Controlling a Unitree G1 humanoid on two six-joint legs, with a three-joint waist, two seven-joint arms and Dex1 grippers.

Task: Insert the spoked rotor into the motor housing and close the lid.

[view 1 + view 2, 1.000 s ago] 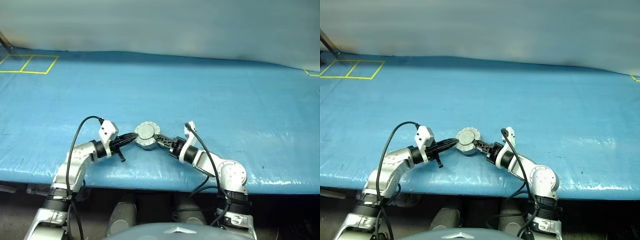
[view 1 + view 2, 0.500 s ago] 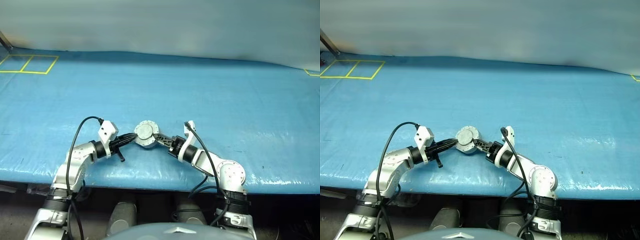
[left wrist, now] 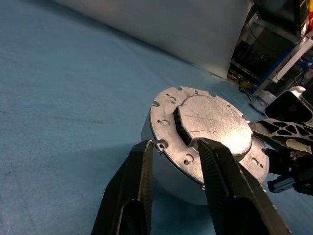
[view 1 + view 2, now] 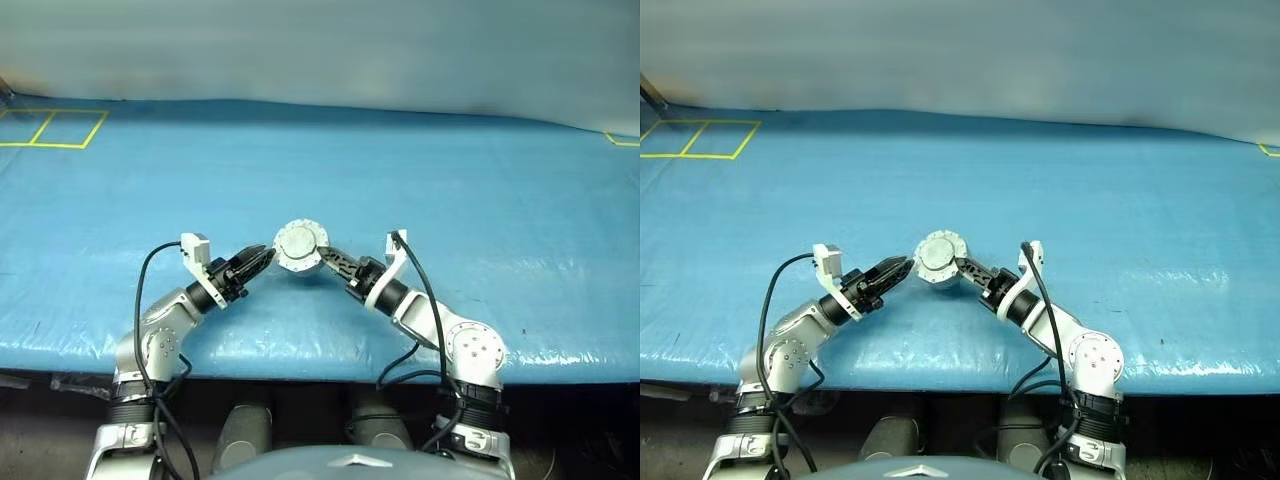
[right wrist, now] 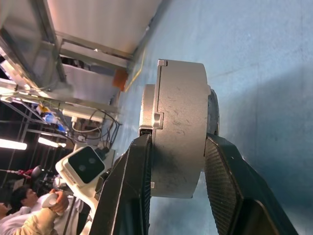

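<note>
The right tool [image 5: 173, 166] clamps the motor housing [image 5: 178, 127] by its sides near the tabletop's [image 4: 480, 180] front edge, lid [image 3: 210, 125] closed; the left tool [image 3: 173, 169] stands released beside its rim.

Legible text, labels, brands, numbers: none on any surface. Signs: yellow taped outlines on the blue table [image 4: 420, 180], a pair of squares [image 4: 50, 128] at the far left corner and a short corner mark [image 4: 622, 141] at the far right; neither carries lettering.
</note>
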